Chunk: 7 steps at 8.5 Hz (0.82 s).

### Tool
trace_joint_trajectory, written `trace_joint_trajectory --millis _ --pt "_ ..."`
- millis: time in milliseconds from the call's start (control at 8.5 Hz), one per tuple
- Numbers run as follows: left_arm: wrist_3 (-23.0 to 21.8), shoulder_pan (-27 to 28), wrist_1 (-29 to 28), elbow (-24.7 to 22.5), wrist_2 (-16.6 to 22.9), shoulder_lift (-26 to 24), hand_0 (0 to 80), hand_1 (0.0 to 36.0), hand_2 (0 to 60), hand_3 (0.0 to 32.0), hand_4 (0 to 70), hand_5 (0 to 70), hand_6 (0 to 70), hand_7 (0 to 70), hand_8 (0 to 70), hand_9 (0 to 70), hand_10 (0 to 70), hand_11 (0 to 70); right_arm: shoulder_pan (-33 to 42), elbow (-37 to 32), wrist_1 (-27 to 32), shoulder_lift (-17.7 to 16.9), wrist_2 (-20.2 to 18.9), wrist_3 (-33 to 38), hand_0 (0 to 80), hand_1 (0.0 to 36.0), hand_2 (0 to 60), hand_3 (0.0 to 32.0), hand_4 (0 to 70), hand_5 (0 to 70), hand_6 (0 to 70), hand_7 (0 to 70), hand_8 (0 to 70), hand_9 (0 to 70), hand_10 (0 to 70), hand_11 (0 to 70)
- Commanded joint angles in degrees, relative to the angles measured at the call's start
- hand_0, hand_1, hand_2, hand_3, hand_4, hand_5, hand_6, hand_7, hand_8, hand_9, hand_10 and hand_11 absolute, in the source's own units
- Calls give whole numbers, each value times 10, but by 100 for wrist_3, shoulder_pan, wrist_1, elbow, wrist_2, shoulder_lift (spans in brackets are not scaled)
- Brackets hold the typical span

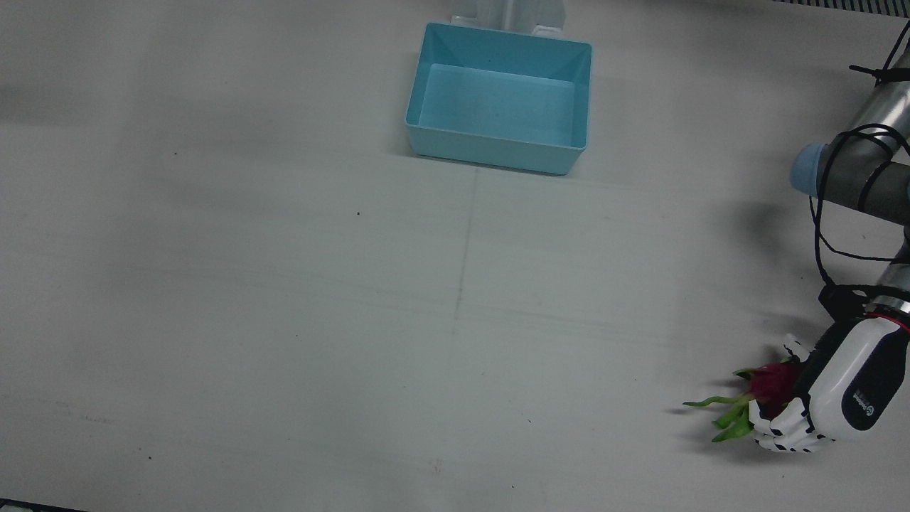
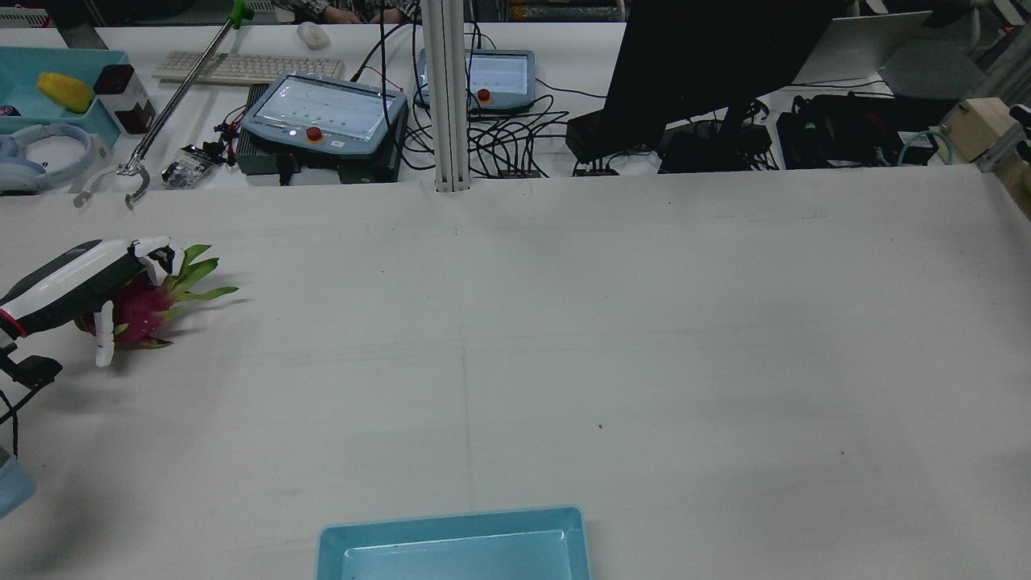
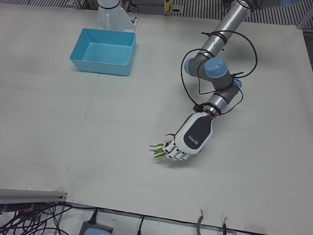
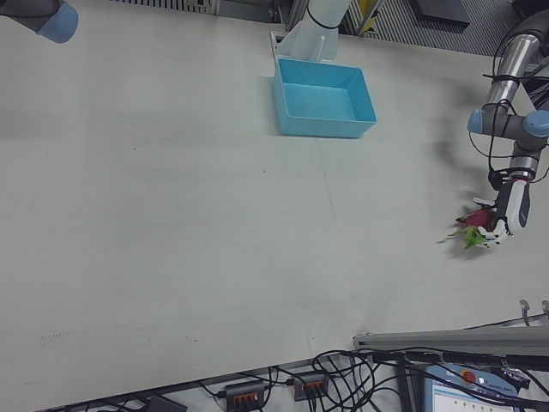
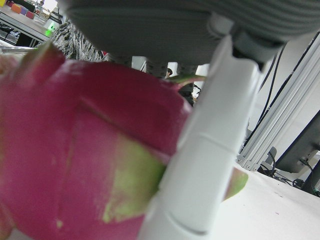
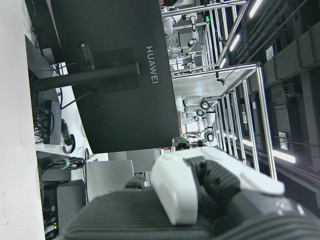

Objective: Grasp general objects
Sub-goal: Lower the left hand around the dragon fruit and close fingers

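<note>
A light blue bin (image 1: 500, 99) sits open on the white desk (image 1: 284, 299). Past the desk's far edge stand two teach pendants (image 2: 322, 113), a black monitor (image 2: 709, 56), a keyboard (image 2: 242, 68), tangled cables (image 2: 499, 137) and a grabber tool (image 2: 173, 101).

The pink-red dragon fruit (image 1: 771, 385) with green leafy tips lies on its side near the table's edge, far from the blue box (image 1: 499, 99).
</note>
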Motion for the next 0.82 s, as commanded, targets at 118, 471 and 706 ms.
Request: trace_joint_trajectory --millis 118,471,706 --pt "136 0 240 -16 -107 -135 800 360 600 98 0 700 204 574 330 361 273 435 0 -2 0 0 0 0 0 0 0 0 0 0 0 0 0 0 0 0" --pt "136 0 240 -33 -107 -153 800 360 600 142 0 700 262 690 412 451 390 582 0 -2 0 0 0 0 0 0 0 0 0 0 0 0 0 0 0 0" --pt "136 -9 214 -51 -107 -153 800 360 600 78 0 700 482 700 638 700 677 700 0 7 0 0 0 0 0 0 0 0 0 0 0 0 0 0 0 0"
